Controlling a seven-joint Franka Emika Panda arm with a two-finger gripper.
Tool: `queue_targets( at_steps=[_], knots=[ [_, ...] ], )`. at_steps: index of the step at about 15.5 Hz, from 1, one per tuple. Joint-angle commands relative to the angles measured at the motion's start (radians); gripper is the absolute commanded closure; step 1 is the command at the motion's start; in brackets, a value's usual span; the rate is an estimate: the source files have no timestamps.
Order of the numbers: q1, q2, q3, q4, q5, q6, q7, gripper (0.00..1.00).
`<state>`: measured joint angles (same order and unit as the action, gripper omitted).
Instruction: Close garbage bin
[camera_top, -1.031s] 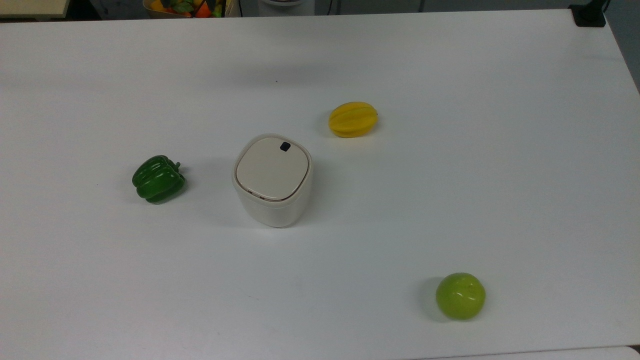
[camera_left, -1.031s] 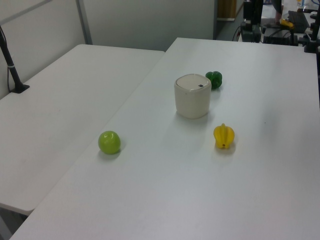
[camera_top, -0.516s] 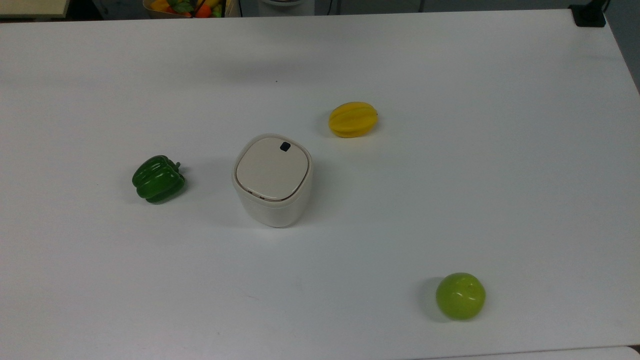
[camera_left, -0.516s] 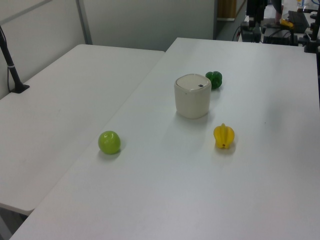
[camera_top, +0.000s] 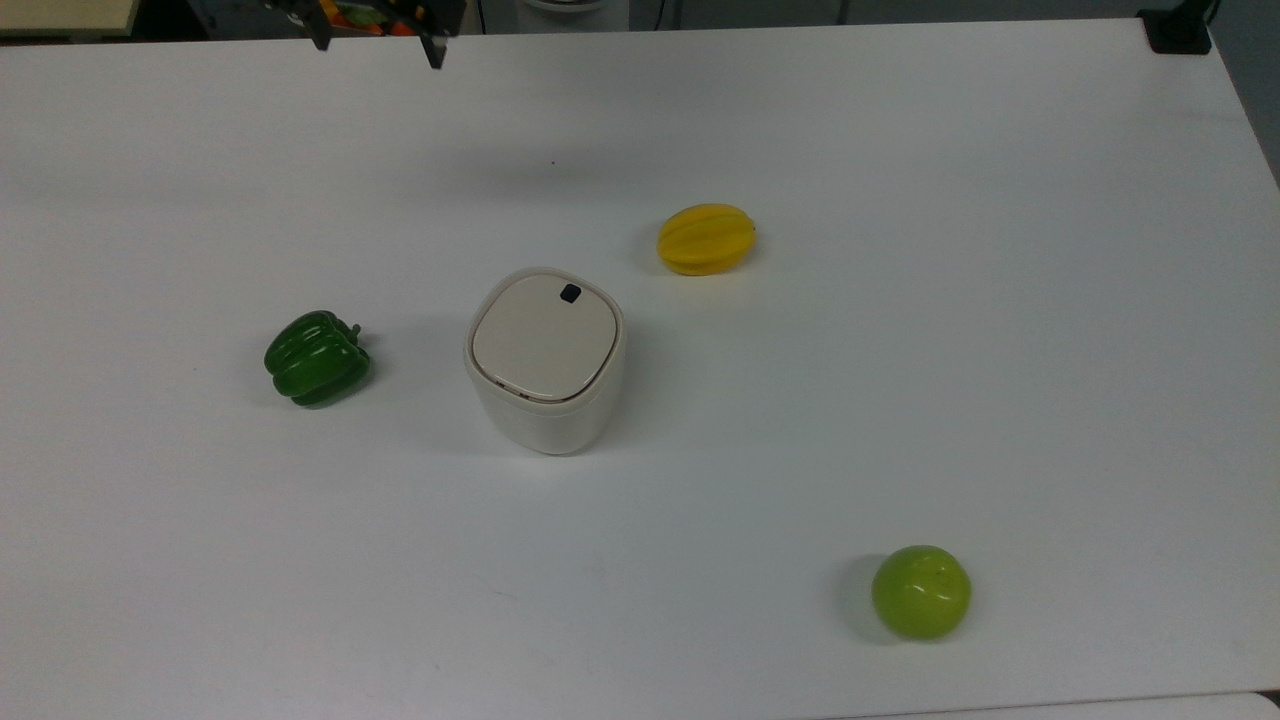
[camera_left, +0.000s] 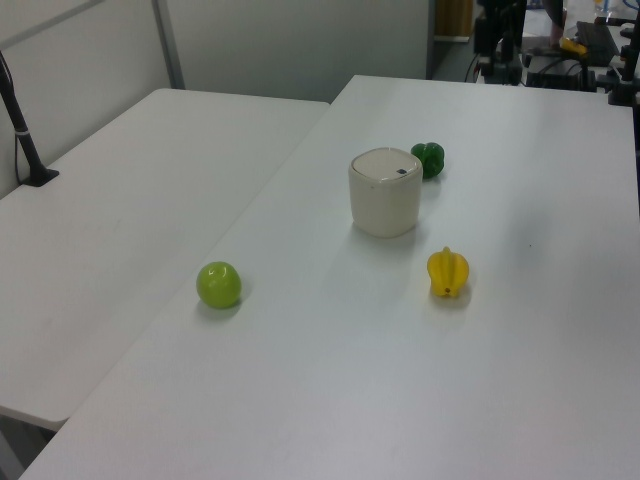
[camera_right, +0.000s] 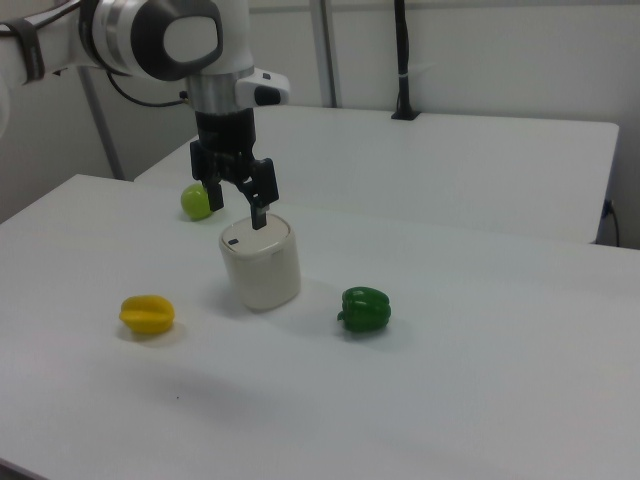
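1. The table (camera_top: 900, 400) is one broad white surface that carries everything; a second white table (camera_left: 120, 230) stands just beside it on the left view's left.
2. One arm (camera_right: 150, 35) reaches in; its single gripper (camera_right: 237, 205) hangs above the table with the two fingers (camera_right: 259, 215) spread apart and nothing between them; in the right view it appears over the bin, but the top view puts it at the far edge (camera_top: 375, 45), well apart from the bin.
3. One garbage bin (camera_top: 545, 390) stands upright near the middle of the table, between the green pepper and the yellow fruit; its beige lid (camera_top: 540, 340) lies flat and level with the rim, so it looks already shut or nearly so; I judge the tub light, stiff, smooth plastic that would slide or tip under a sideways shove; so the lid wants a straight downward press on its flat middle, or toward the edge with the small black mark (camera_top: 570, 293), not a pinch on the slippery walls.
4. One green bell pepper (camera_top: 317, 358) lies near the bin, on the top view's left.
5. One green apple (camera_top: 921, 592) sits well apart, toward the top view's lower right.
6. One yellow ridged fruit (camera_top: 705, 238) lies near the bin, on the top view's upper right.
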<state>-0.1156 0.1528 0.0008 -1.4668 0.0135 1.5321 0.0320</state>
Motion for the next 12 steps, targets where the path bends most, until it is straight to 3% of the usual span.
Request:
queue_targets(
  at_steps=[1, 12],
  knots=[
    [0.016, 0.001, -0.004, -0.007, -0.006, 0.037, 0.075, 0.00],
    [0.014, 0.011, -0.015, -0.006, -0.015, 0.100, 0.062, 0.00]
  ],
)
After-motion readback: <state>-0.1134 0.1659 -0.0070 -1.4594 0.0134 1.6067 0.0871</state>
